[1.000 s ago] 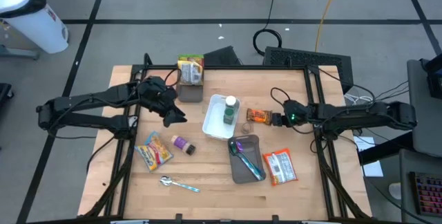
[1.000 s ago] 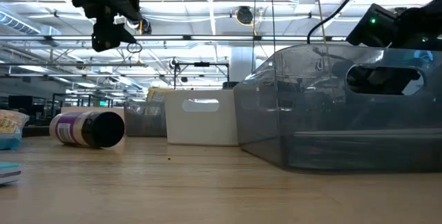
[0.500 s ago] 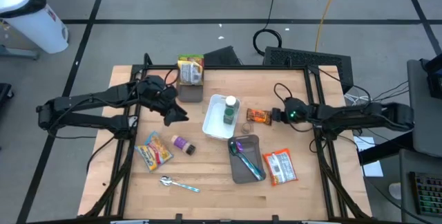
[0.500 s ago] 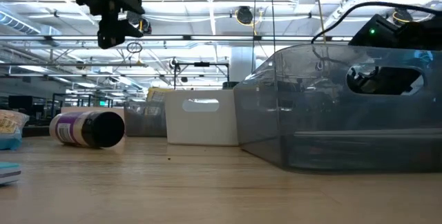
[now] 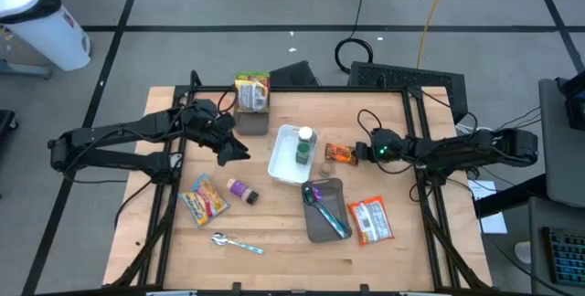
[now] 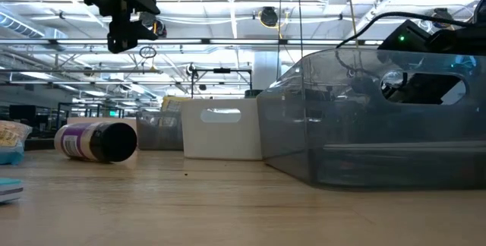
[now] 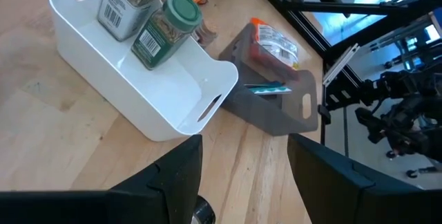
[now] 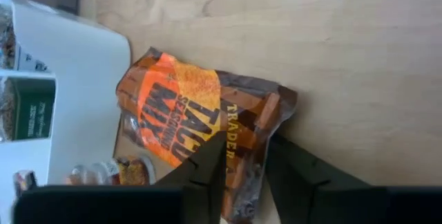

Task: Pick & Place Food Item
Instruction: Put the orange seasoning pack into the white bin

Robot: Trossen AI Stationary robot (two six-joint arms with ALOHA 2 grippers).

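An orange-and-brown seasoning mix packet [image 5: 340, 153] lies flat on the table just right of the white bin [image 5: 280, 170]. My right gripper [image 5: 360, 155] is at the packet's right end and closing around it; in the right wrist view the packet [image 8: 186, 113] fills the middle and my right gripper [image 8: 246, 172] sits at its brown end. My left gripper [image 5: 230, 153] hangs open above the table, left of the white bin, with nothing between the fingers of my left gripper [image 7: 245, 182]. My right gripper has the packet's brown right end [image 8: 247, 144] between its two fingers [image 8: 207, 165], not yet pinched. The fingers come slanting down from the table's right side. The packet lies flat on the table, its orange end toward the white bin.
The white bin holds two spice jars [image 5: 303, 147]. A grey bin [image 5: 322, 218] with a teal utensil sits nearer. A red-and-white packet [image 5: 370, 220], a yellow snack bag [image 5: 205, 198], a purple jar [image 5: 241, 189], a spoon [image 5: 236, 242] and a far grey bin [image 5: 251, 113] lie around.
My right gripper has sunk and edged toward the table's left, onto the packet's right end. The packet has stayed where it was.
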